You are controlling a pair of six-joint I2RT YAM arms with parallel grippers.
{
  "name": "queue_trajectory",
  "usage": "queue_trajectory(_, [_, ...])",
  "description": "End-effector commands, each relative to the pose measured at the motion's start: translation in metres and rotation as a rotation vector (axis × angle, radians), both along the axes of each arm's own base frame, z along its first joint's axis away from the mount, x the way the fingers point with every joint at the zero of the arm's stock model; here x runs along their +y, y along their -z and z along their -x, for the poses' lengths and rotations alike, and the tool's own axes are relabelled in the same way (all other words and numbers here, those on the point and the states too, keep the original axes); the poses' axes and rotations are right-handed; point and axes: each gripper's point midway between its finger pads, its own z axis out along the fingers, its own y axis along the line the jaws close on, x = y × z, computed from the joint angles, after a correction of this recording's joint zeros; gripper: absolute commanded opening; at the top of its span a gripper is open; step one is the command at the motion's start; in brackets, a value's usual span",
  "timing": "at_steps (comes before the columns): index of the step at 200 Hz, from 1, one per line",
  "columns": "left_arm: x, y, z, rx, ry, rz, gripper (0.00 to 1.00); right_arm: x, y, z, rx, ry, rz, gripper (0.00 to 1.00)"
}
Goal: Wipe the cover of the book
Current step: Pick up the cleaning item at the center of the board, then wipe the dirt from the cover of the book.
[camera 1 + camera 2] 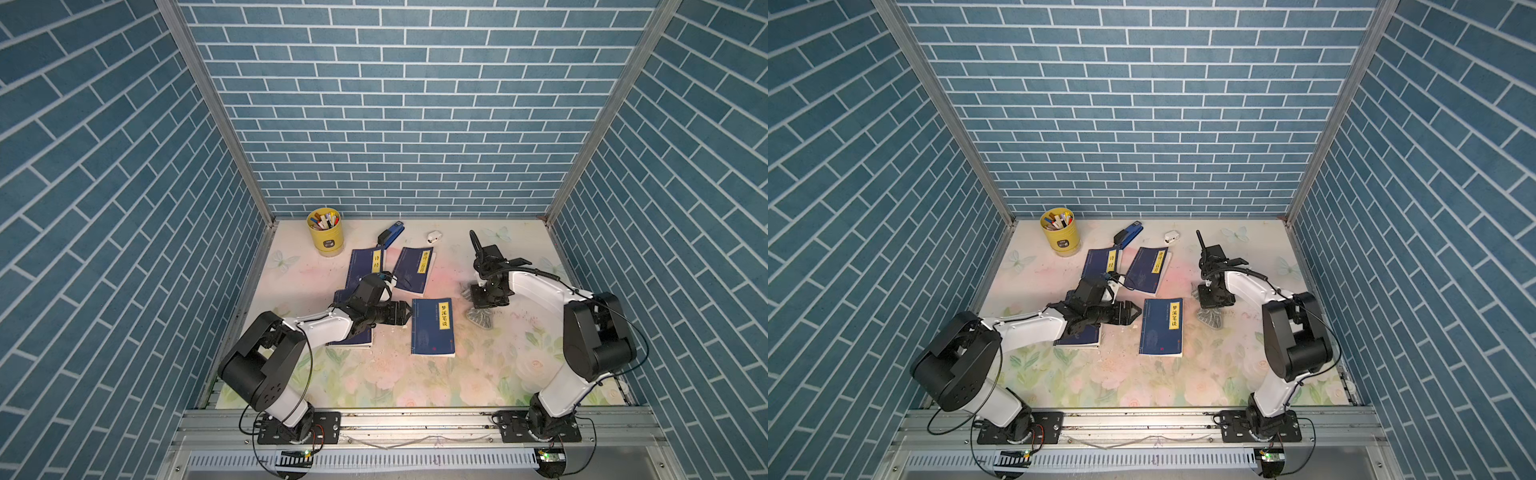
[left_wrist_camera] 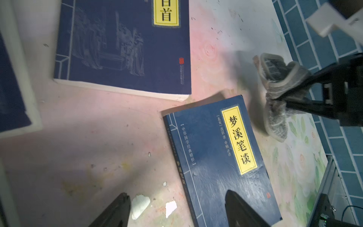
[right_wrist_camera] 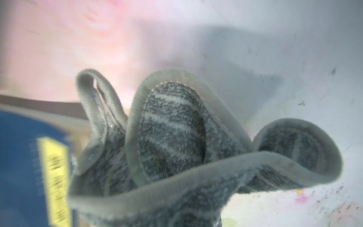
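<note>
R gripper [image 1: 480, 308]: clamped tight on grey cloth [image 1: 481, 320]. Cloth is bunched betw. the fingers, folds hanging loose, as also shown in right wrist view [image 3: 176, 137]. Whether the cloth's low end touches the table [image 1: 498, 374]: cannot tell.

Book [image 1: 432, 328]: blue w/ yellow title strip, flat, cover up, near table centre. Cloth is at book's 2 o'clock, just beside the corner, not on the cover.

L gripper [image 1: 404, 315]: spread wide, nothing held, at book's 10 o'clock by the spine edge. In left wrist view one finger [image 2: 241, 210] overlaps the cover; contact unclear.

Other books [image 1: 413, 270] lie at 9–11 o'clock from it. Pen cup [image 1: 325, 230] and stapler [image 1: 390, 235] at table's 11–12 o'clock.
</note>
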Motion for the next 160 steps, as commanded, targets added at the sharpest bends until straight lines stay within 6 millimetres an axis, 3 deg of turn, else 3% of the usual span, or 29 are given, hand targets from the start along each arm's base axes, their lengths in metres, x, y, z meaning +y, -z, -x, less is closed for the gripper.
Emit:
queue_trajectory(1, [0.003, -0.027, -0.018, -0.076, -0.016, 0.004, 0.81, 0.032, -0.04, 0.0, -0.087, -0.086, -0.073, 0.0])
queue_trajectory(27, [0.01, -0.043, -0.027, -0.11, -0.035, -0.001, 0.81, 0.063, -0.063, 0.005, -0.129, -0.158, -0.13, 0.0])
queue_trajectory(50, [0.022, -0.052, -0.035, -0.131, -0.068, -0.007, 0.81, 0.1, -0.064, 0.012, -0.116, -0.233, -0.202, 0.0])
queue_trajectory(76, [0.039, -0.057, -0.039, -0.143, -0.111, -0.017, 0.83, 0.118, -0.04, 0.013, -0.067, -0.255, -0.186, 0.0])
queue_trajectory(92, [0.05, -0.06, -0.039, -0.161, -0.141, -0.029, 0.9, 0.121, -0.019, 0.015, -0.022, -0.244, -0.176, 0.0])
queue_trajectory(121, [0.072, -0.066, -0.037, -0.194, -0.201, -0.05, 0.97, 0.121, 0.015, 0.023, 0.05, -0.226, -0.148, 0.0])
queue_trajectory(160, [0.083, -0.072, -0.044, -0.213, -0.259, -0.049, 0.97, 0.115, 0.049, 0.044, 0.135, -0.221, -0.103, 0.0])
